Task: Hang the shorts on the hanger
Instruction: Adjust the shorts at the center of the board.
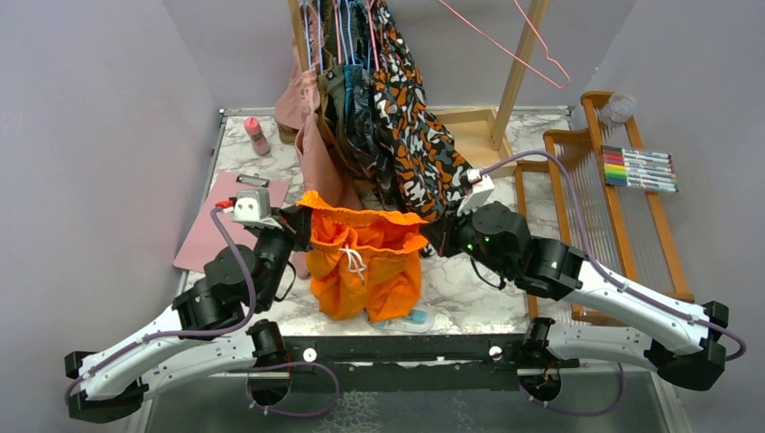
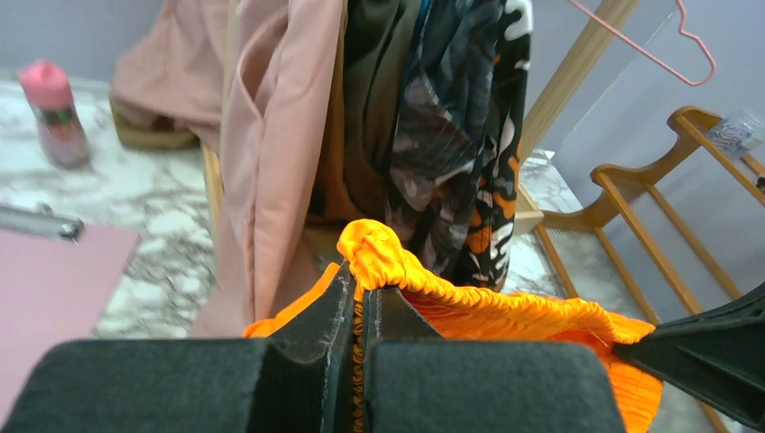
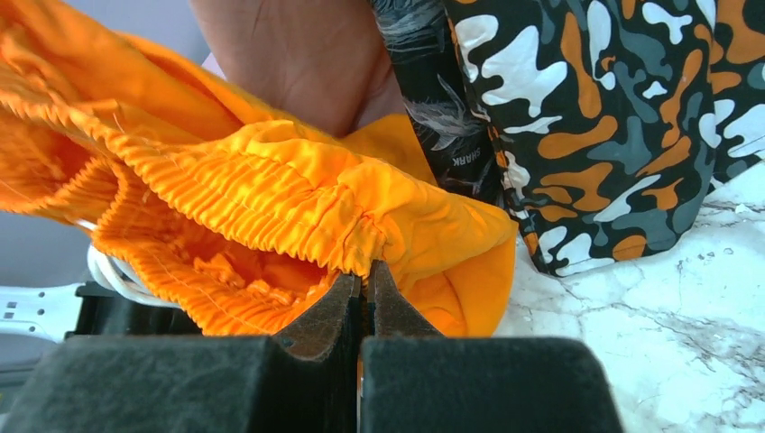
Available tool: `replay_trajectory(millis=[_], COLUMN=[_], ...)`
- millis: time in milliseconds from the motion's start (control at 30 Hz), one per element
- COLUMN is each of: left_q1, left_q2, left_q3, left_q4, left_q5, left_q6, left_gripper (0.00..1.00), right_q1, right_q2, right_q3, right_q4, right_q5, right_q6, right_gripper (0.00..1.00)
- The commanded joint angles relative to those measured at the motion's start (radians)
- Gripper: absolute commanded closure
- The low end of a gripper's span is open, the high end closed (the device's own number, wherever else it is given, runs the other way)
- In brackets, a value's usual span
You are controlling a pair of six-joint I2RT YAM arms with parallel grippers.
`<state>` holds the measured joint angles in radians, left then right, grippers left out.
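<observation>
1. Shorts (image 1: 365, 257): the orange pair hangs between the two arms. The waistband is spread open at the top and the leg ends touch the desk (image 1: 469, 280).
2. Left tool (image 2: 363, 302): its jaws are pinched narrow on the left end of the gathered waistband, with a small bunch of fabric standing above them.
3. Right tool (image 3: 365, 280): it is likewise clamped narrow on the right end of the waistband, where the elastic folds over.
4. Hanger (image 1: 503, 46): the thin pink wire one is at the back right, beside the wooden post (image 1: 516, 72). It is higher than the shorts and well apart from them. You cannot tell from these views what it rests on.
5. Risk, slipping: each grip takes only the edge of the band. If you pull the arms further apart, the elastic may slide out of one pinch and that side will drop.
6. Risk, snagging: the patterned garment (image 1: 410, 126) and the pink garment (image 1: 307, 135) hang just behind the shorts. A careless carry toward the back could drag them along.
7. Risk, hanger: both tools are occupied, so nothing steadies the wire. A nudge from the fabric could swing it or knock it loose.
8. Risk, drawstring (image 1: 354, 262): the loose white cord may catch on the wire.
</observation>
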<state>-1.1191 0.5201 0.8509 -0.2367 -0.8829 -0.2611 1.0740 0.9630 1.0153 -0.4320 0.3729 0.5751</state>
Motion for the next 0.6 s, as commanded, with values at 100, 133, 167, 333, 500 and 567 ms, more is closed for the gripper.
replay_trajectory(millis=[100,133,167,333,500,567], left_q1=[0.005,0.006,0.005,0.005,0.007,0.005], left_q2=[-0.046,-0.042,-0.038,-0.005,0.039,0.066], left_q3=[-0.163,-0.179,-0.193,-0.242,-0.289,-0.303], left_q4=[-0.098,-0.113,-0.131,-0.221,-0.26,-0.261], left_q5=[-0.016,-0.024,-0.032,-0.071,-0.116,-0.132], left_q6=[-0.383,-0.42,-0.455,-0.629,-0.781,-0.829], left_gripper=[1.0,1.0,1.0,1.0,1.0,1.0], right_q1=[-0.002,-0.002,-0.003,-0.012,-0.064,-0.118], right_q2=[0.073,0.094,0.116,0.195,0.256,0.271], right_q3=[0.011,0.006,0.002,-0.028,-0.076,-0.113], right_q4=[-0.029,-0.034,-0.037,0.01,0.089,0.115], right_q5=[0.078,0.081,0.077,-0.018,-0.12,-0.148], right_q6=[-0.021,-0.011,0.004,0.091,0.198,0.239], right_gripper=[0.99,0.99,0.99,0.99,0.99,0.99])
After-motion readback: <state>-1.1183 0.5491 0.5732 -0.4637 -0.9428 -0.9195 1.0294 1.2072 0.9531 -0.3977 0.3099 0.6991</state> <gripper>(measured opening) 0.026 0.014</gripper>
